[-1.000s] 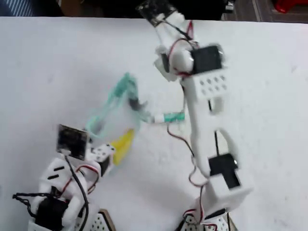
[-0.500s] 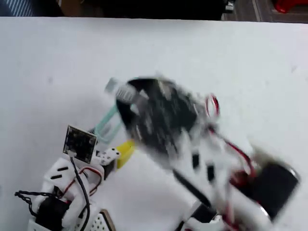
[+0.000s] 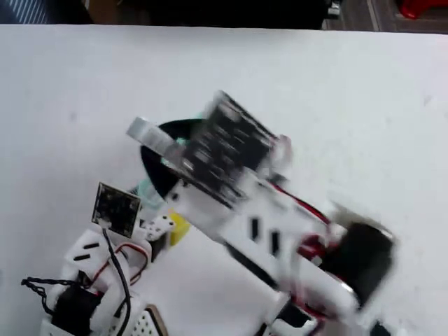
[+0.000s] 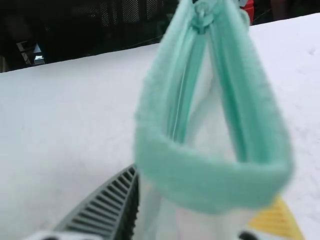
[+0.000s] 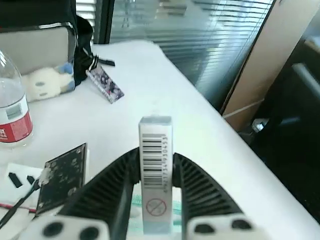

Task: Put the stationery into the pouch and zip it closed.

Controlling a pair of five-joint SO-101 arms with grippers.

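Above the pouch (image 4: pixel 212 182), right tool (image 5: pixel 156 159) pinching barcoded white stick (image 5: pixel 156 142), left tool (image 3: pixel 170 227) gripping pouch.

Two arms were at the table, the left arm (image 3: pixel 87 269) and the right arm (image 3: pixel 280 231). Each carried one dark circuit board, two in all: one (image 3: pixel 114 208) on the left, one (image 3: pixel 227 143) on the right. There was one teal pouch (image 4: pixel 215 170) with one zip pull (image 4: pixel 201 12). The stationery came to two pieces: one white barcoded stick (image 5: pixel 156 145) and one yellow piece (image 4: pixel 274 220). Also on the table were one water bottle (image 5: pixel 12 107), one plush toy (image 5: pixel 47 80), one black bag (image 5: pixel 45 30) and one patterned tag (image 5: pixel 105 82).
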